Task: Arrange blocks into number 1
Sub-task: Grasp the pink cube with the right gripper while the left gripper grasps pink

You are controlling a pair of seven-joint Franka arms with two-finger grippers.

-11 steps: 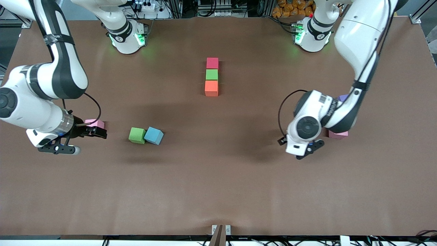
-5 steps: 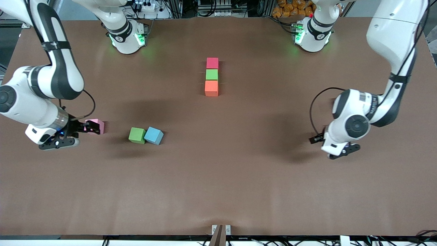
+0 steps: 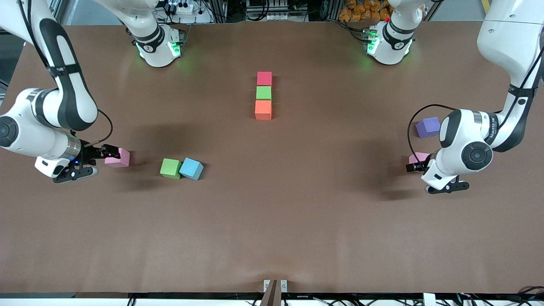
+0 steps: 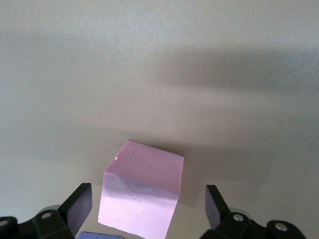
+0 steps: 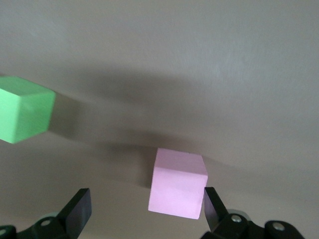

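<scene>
The brown table (image 3: 272, 221) is bare across the whole strip nearest the front camera, edge to edge, and also between the middle column of blocks and the left arm's end.

The right arm reaches low at its own end of the table. The right gripper (image 3: 103, 153) sits just beside a pink block (image 3: 118, 157), fingers spread wide, gripping nothing; the right wrist view shows that block (image 5: 178, 182) between the 2 fingertips (image 5: 79, 206) with a gap only on the left side.

The left arm reaches low at the other end. The left gripper (image 3: 415, 166) is at a second pink block (image 3: 417, 158), fingers likewise wide and closed on nothing; the left wrist view shows this block (image 4: 141, 188) between the fingertips (image 4: 79, 204), clear of both.

3 blocks stand in a straight column mid-table, faces touching: red block (image 3: 264, 78) closest to the arm bases, green block (image 3: 264, 92) in the middle, orange block (image 3: 263, 109) nearest the front camera.

A second green block (image 3: 171, 168) and a blue block (image 3: 191, 169) touch at 1 corner, both skewed, near the first pink block.

A purple block (image 3: 428, 127) lies alone, farther from the front camera than the second pink block.
</scene>
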